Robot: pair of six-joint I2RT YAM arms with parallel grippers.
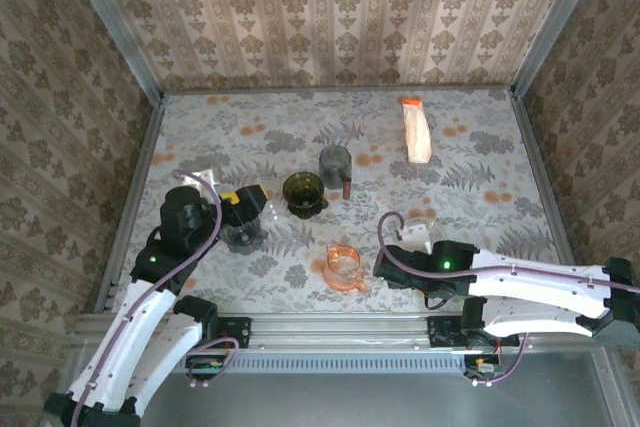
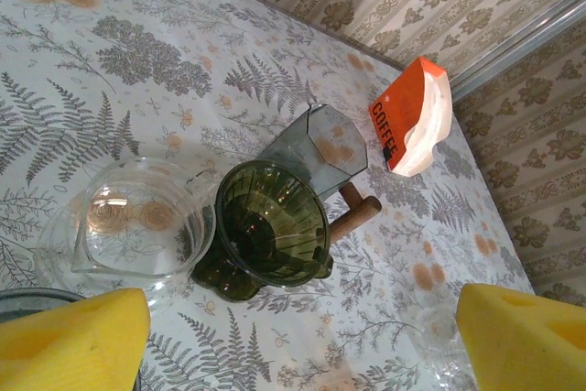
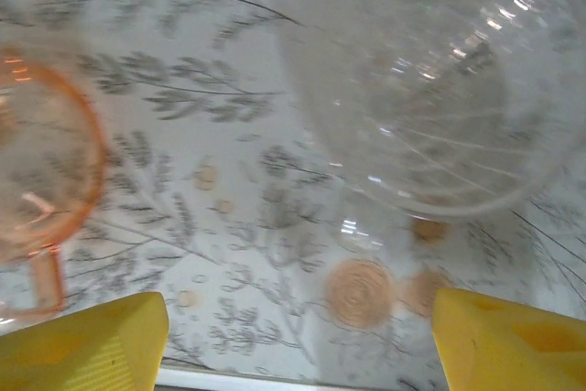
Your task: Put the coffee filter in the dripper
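Left gripper [image 2: 302, 345], jaws wide: green dripper [image 2: 272, 226] dead ahead, clear glass server [image 2: 137, 226] ahead-left, grey pot [image 2: 320, 148] behind the dripper. Right gripper [image 3: 298, 345]: bare table [image 3: 229, 254] ahead, pink glass server left, clear dripper [image 3: 430, 80] ahead-right.

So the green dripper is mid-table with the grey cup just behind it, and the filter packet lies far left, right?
Not quite: the filter packet lies far right, not far left, as the top view shows. The green dripper is mid-table with the grey cup just behind it.
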